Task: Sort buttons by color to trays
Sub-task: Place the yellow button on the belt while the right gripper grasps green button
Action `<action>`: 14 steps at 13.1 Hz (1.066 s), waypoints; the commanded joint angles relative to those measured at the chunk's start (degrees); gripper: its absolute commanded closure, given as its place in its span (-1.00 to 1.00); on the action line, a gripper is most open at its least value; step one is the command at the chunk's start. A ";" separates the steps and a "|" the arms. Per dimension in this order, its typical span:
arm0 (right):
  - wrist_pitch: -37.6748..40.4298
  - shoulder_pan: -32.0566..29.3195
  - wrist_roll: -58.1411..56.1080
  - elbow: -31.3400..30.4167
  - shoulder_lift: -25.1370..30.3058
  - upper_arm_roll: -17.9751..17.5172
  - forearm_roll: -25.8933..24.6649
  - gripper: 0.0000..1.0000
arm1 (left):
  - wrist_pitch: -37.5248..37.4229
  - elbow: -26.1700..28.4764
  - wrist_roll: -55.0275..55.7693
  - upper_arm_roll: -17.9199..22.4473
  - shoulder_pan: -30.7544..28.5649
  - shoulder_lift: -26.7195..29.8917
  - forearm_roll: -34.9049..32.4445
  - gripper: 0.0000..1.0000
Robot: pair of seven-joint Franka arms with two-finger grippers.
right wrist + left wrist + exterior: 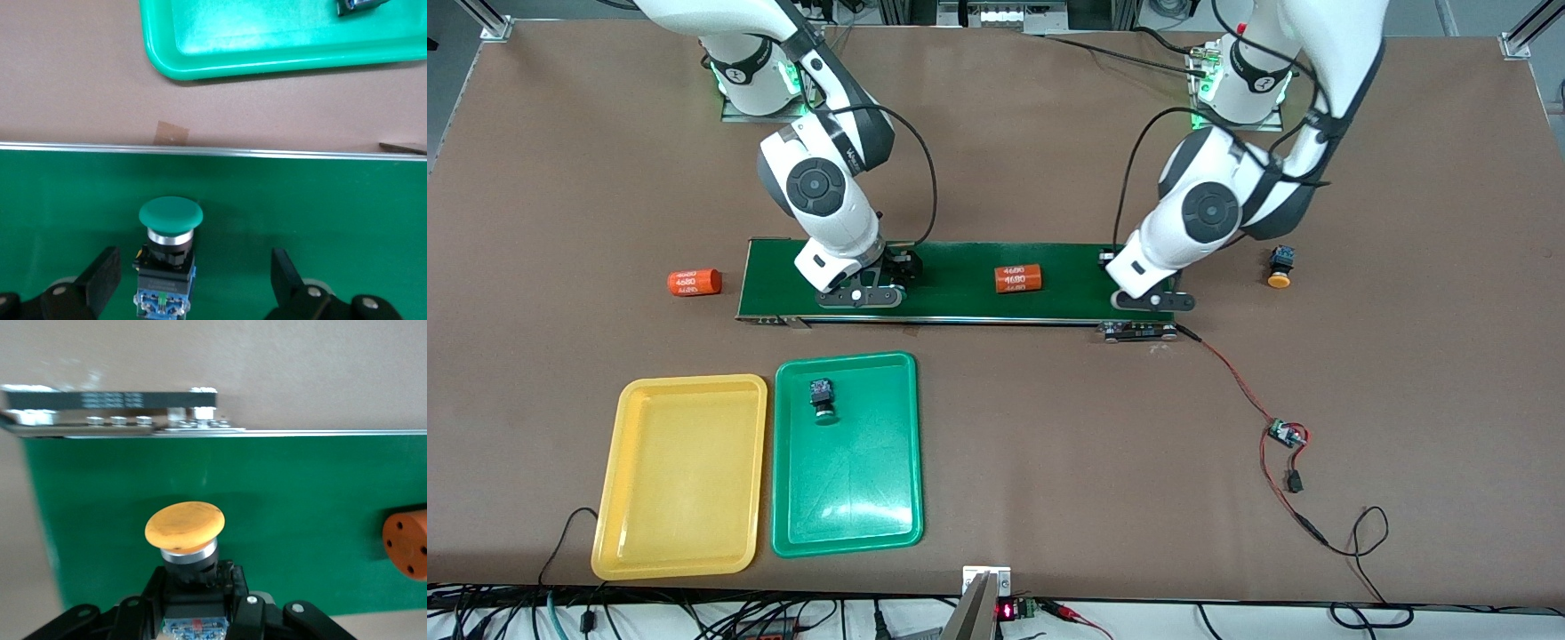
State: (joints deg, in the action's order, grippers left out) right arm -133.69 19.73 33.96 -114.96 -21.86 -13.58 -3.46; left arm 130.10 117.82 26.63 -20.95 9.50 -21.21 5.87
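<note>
My left gripper (pixel 193 587) is shut on the dark body of an orange-yellow button (pixel 185 525), low over the left arm's end of the dark green belt (pixel 960 267). My right gripper (pixel 193 273) is open, low over the belt's other end, and a green button (pixel 170 217) lies on the belt between its fingers, touching neither. In the front view the left gripper (pixel 1143 305) and the right gripper (pixel 864 292) hide both buttons. A second green button (pixel 821 400) lies in the green tray (pixel 854 498). Another orange-yellow button (pixel 1280 267) lies on the table beside the left arm. The yellow tray (pixel 680 480) holds nothing.
One orange cylinder with white numerals (pixel 1018 278) lies mid-belt, another (pixel 694 282) on the table past the belt's right-arm end. A red-and-black wire with a small circuit board (pixel 1285 434) runs from the belt's motor end toward the front edge. The two trays sit side by side, nearer the camera than the belt.
</note>
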 commanded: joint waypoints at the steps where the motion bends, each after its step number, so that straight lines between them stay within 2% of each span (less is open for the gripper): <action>1: -0.78 -0.39 -0.30 -0.09 -0.99 -0.22 0.03 -1.00 | 1.21 -1.10 1.23 0.12 1.05 -1.55 1.07 0.51; 2: -0.95 -0.39 -0.47 0.00 -1.43 -0.22 0.03 -0.97 | 1.21 -1.02 1.23 0.12 1.05 -1.55 1.07 0.45; 3: -1.22 -0.48 -0.65 0.00 -1.61 -0.22 0.03 -0.89 | 1.12 -1.01 1.14 0.12 1.14 -1.55 1.07 0.16; 4: -1.13 -0.57 -1.09 0.00 -1.87 -0.22 0.03 -0.78 | 1.03 -1.01 1.14 0.12 1.14 -1.55 1.07 -0.73; 5: -1.04 -0.66 -1.18 0.00 -1.96 -0.22 0.03 -0.61 | 0.51 -1.01 0.71 0.12 1.05 -1.29 1.07 -1.00; 7: -0.78 -0.92 -1.18 0.00 -1.87 -0.13 0.03 -0.13 | -0.46 -1.10 1.05 0.03 0.96 -0.07 1.07 -1.00; 9: -0.60 -1.01 -1.27 0.00 -1.79 0.13 0.03 0.23 | -4.04 -1.36 0.88 0.03 0.53 2.65 1.07 -1.00; 12: -0.52 -1.53 -1.35 0.35 -1.26 0.30 0.03 0.37 | -12.22 -1.81 0.53 0.21 -3.24 8.19 0.89 -1.00; 14: 0.01 -2.06 -2.14 2.62 0.05 0.48 0.03 0.38 | -16.00 -1.81 0.53 1.43 -5.36 10.48 0.28 -1.00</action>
State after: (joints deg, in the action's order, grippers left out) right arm -134.51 18.57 33.22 -114.08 -23.44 -12.91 -3.46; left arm 117.66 115.10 27.67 -20.35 6.33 -14.01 5.87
